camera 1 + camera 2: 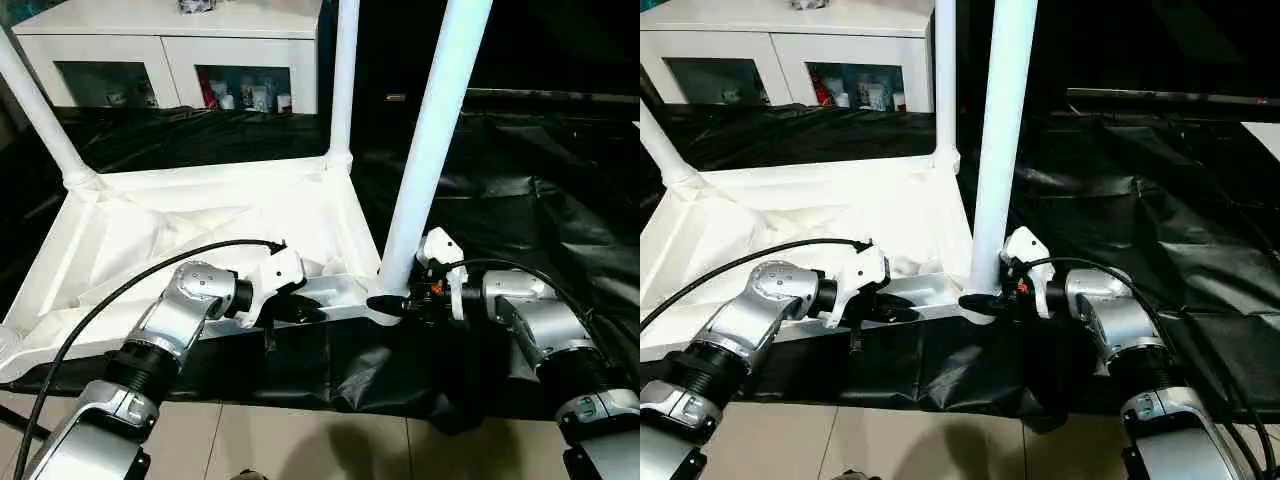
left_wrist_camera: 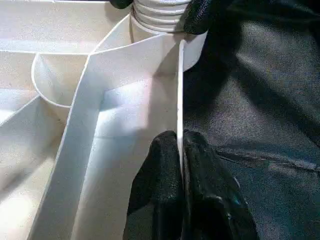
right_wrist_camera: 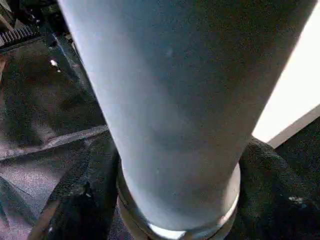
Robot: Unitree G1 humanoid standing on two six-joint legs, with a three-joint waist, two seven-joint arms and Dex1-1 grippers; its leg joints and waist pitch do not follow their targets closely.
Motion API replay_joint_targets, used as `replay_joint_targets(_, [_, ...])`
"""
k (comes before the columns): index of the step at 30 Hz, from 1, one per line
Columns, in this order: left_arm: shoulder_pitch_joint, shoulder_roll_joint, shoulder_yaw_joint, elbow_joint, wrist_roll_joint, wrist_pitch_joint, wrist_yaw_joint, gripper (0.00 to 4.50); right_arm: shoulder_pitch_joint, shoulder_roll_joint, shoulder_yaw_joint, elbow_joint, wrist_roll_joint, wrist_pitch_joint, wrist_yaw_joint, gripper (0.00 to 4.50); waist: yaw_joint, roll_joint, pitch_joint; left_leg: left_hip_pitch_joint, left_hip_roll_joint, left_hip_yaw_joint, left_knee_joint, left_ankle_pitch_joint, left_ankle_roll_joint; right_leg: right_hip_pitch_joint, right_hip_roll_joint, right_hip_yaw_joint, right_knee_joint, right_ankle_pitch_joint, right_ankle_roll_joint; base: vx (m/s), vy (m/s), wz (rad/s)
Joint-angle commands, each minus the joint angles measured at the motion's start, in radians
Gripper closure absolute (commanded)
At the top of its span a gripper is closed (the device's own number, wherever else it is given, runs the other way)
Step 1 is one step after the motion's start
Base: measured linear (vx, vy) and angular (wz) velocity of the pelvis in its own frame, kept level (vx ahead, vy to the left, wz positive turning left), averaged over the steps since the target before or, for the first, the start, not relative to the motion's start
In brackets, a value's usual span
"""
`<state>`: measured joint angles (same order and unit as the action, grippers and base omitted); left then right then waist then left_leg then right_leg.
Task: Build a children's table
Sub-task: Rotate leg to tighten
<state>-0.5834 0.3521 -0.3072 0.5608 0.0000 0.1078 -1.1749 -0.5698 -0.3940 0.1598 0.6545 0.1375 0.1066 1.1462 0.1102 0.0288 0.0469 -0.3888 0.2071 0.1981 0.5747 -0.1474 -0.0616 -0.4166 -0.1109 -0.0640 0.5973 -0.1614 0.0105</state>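
The white tabletop [image 1: 200, 215] lies upside down on a black sheet, ribbed side up. Three white legs stand in its corner sockets: one at the far left [image 1: 35, 110], one at the far right [image 1: 343, 80] and one at the near right [image 1: 430, 130]. My right gripper [image 1: 392, 303] is shut around the base of the near right leg [image 3: 175, 100], with a black finger [image 3: 85, 195] on each side just above the socket. My left gripper [image 2: 179, 137] is shut on the tabletop's thin near rim [image 2: 180, 90], a short way left of that corner.
A white cabinet with glass doors [image 1: 170, 50] stands behind the tabletop. The black sheet [image 1: 520, 180] spreads wide to the right. Tiled floor [image 1: 300, 440] runs along the near edge. A black cable [image 1: 120, 290] arcs over my left forearm.
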Motion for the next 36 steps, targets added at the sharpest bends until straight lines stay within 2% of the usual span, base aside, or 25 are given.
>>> replay_joint_targets(1, [0.006, -0.024, 0.007, -0.027, -0.029, 0.006, -0.004, 4.5, 0.002, 0.018, -0.016, 0.005, 0.007, 0.003, -0.026, 1.75, 0.001, -0.021, -0.071, 0.017, 0.017, -0.004, -0.056, -0.241, 0.056, 0.051, -0.026, 0.026, -0.061, -0.236, -0.222, 0.0, 0.0, 0.0])
replay_joint_targets(3, [-0.013, -0.058, 0.02, 0.014, -0.011, 0.012, 0.077, 4.5, 0.005, 0.066, -0.051, 0.038, -0.015, -0.009, -0.204, 1.76, -0.003, -0.023, -0.069, 0.017, 0.017, -0.004, -0.057, -0.243, 0.05, 0.049, -0.027, 0.028, -0.062, -0.248, -0.218, 0.0, 0.0, 0.0])
replay_joint_targets(4, [-0.015, -0.061, 0.021, 0.019, -0.008, 0.011, 0.086, 4.5, 0.005, 0.071, -0.055, 0.041, -0.017, -0.009, -0.221, 1.76, -0.008, -0.022, -0.068, 0.018, 0.015, -0.006, -0.059, -0.259, 0.037, 0.047, -0.028, 0.028, -0.068, -0.283, -0.208, 0.0, 0.0, 0.0])
replay_joint_targets(5, [-0.034, -0.092, 0.025, 0.058, 0.014, 0.006, 0.16, 4.5, 0.008, 0.118, -0.087, 0.064, -0.024, -0.004, -0.362, 1.76, -0.01, -0.023, -0.068, 0.017, 0.013, -0.007, -0.06, -0.264, 0.03, 0.048, -0.028, 0.027, -0.067, -0.297, -0.202, 0.0, 0.0, 0.0])
replay_joint_targets(7, [-0.05, -0.118, 0.027, 0.087, 0.029, 0.006, 0.218, 4.5, 0.013, 0.156, -0.109, 0.067, -0.022, 0.006, -0.45, 1.76, -0.017, -0.023, -0.065, 0.023, 0.012, -0.008, -0.063, -0.291, 0.01, 0.044, -0.028, 0.028, -0.075, -0.345, -0.184, 0.0, 0.0, 0.0])
replay_joint_targets(9, [-0.074, -0.161, 0.03, 0.123, 0.048, 0.016, 0.303, 4.5, 0.025, 0.222, -0.143, 0.06, -0.018, 0.018, -0.591, 1.76, -0.023, -0.021, -0.066, 0.025, 0.012, -0.01, -0.066, -0.32, 0.005, 0.043, -0.027, 0.028, -0.081, -0.372, -0.167, 0.0, 0.0, 0.0])
replay_joint_targets(10, [-0.087, -0.185, 0.029, 0.139, 0.06, 0.019, 0.351, 4.5, 0.031, 0.26, -0.154, 0.055, -0.022, 0.015, -0.667, 1.76, -0.024, -0.015, -0.066, 0.025, 0.011, -0.01, -0.066, -0.325, 0.001, 0.041, -0.027, 0.028, -0.083, -0.378, -0.162, 0.0, 0.0, 0.0])
replay_joint_targets(12, [-0.096, -0.21, 0.025, 0.146, 0.07, 0.021, 0.389, 4.5, 0.038, 0.299, -0.154, 0.049, -0.035, 0.014, -0.735, 1.76, -0.024, -0.017, -0.067, 0.025, 0.01, -0.011, -0.068, -0.328, -0.004, 0.043, -0.028, 0.027, -0.084, -0.381, -0.157, 0.0, 0.0, 0.0])
replay_joint_targets(15, [-0.099, -0.231, 0.02, 0.149, 0.081, 0.019, 0.412, 4.5, 0.044, 0.332, -0.152, 0.044, -0.045, 0.003, -0.777, 1.76, -0.024, -0.014, -0.066, 0.026, 0.011, -0.012, -0.069, -0.35, -0.002, 0.041, -0.027, 0.027, -0.088, -0.386, -0.149, 0.0, 0.0, 0.0])
replay_joint_targets(18, [-0.1, -0.25, 0.016, 0.159, 0.091, 0.006, 0.418, 4.5, 0.054, 0.363, -0.124, 0.03, -0.066, -0.025, -0.777, 1.76, -0.024, -0.014, -0.065, 0.025, 0.011, -0.013, -0.071, -0.364, -0.001, 0.041, -0.027, 0.026, -0.089, -0.39, -0.144, 0.0, 0.0, 0.0])
replay_joint_targets(19, [-0.098, -0.254, 0.014, 0.16, 0.092, 0.001, 0.409, 4.5, 0.058, 0.371, -0.117, 0.021, -0.064, -0.037, -0.764, 1.2, -0.024, -0.011, -0.065, 0.025, 0.011, -0.013, -0.072, -0.368, 0.0, 0.04, -0.027, 0.027, -0.091, -0.39, -0.142, 0.0, 0.0, 0.0])
replay_joint_targets(21, [-0.09, -0.246, 0.013, 0.151, 0.087, -0.004, 0.381, 4.5, 0.055, 0.362, -0.114, 0.012, -0.05, -0.052, -0.718, 1.07, -0.023, -0.014, -0.065, 0.027, 0.01, -0.012, -0.071, -0.374, 0.004, 0.04, -0.027, 0.027, -0.092, -0.387, -0.143, 0.0, 0.0, 0.0])
replay_joint_targets(22, [-0.088, -0.242, 0.013, 0.146, 0.084, -0.002, 0.372, 4.5, 0.051, 0.354, -0.115, 0.013, -0.048, -0.058, -0.707, 1.07, -0.023, -0.015, -0.066, 0.023, 0.01, -0.013, -0.071, -0.364, 0.01, 0.044, -0.029, 0.027, -0.089, -0.379, -0.145, 0.0, 0.0, 0.0])
replay_joint_targets(23, [-0.083, -0.232, 0.015, 0.139, 0.081, 0.0, 0.358, 4.5, 0.04, 0.336, -0.121, 0.013, -0.031, -0.056, -0.664, 0.89, -0.023, -0.014, -0.067, 0.021, 0.011, -0.013, -0.071, -0.351, 0.016, 0.046, -0.028, 0.027, -0.087, -0.362, -0.148, 0.0, 0.0, 0.0])
replay_joint_targets(24, [-0.079, -0.222, 0.018, 0.133, 0.076, 0.003, 0.338, 4.5, 0.031, 0.314, -0.125, 0.011, -0.021, -0.056, -0.622, 0.78, -0.023, -0.018, -0.066, 0.021, 0.011, -0.013, -0.071, -0.349, 0.02, 0.046, -0.028, 0.027, -0.087, -0.358, -0.149, 0.0, 0.0, 0.0])
replay_joint_targets(27, [-0.071, -0.202, 0.021, 0.117, 0.061, 0.004, 0.291, 4.5, 0.022, 0.262, -0.112, -0.003, -0.02, -0.043, -0.531, 0.56, -0.02, -0.017, -0.069, 0.016, 0.012, -0.011, -0.067, -0.313, 0.037, 0.051, -0.029, 0.027, -0.081, -0.309, -0.167, 0.0, 0.0, 0.0])
replay_joint_targets(29, [-0.061, -0.177, 0.027, 0.1, 0.039, -0.01, 0.233, 4.5, 0.031, 0.186, -0.073, -0.036, -0.017, -0.046, -0.363, 0.44, -0.018, -0.014, -0.07, 0.017, 0.012, -0.009, -0.062, -0.288, 0.049, 0.054, -0.027, 0.026, -0.076, -0.263, -0.187, 0.0, 0.0, 0.0])
replay_joint_targets(32, [-0.051, -0.162, 0.035, 0.084, 0.017, -0.014, 0.185, 4.5, 0.031, 0.133, -0.065, -0.052, -0.001, -0.034, -0.256, 0.44, -0.015, -0.018, -0.072, 0.012, 0.013, -0.006, -0.057, -0.249, 0.074, 0.059, -0.025, 0.024, -0.067, -0.203, -0.214, 0.0, 0.0, 0.0])
replay_joint_targets(36, [-0.021, -0.122, 0.036, 0.023, -0.029, -0.001, 0.054, 4.5, 0.021, 0.058, -0.058, -0.07, 0.025, -0.006, -0.097, 0.44, -0.011, -0.018, -0.074, 0.012, 0.015, -0.005, -0.054, -0.22, 0.09, 0.061, -0.026, 0.023, -0.062, -0.183, -0.234, 0.0, 0.0, 0.0])
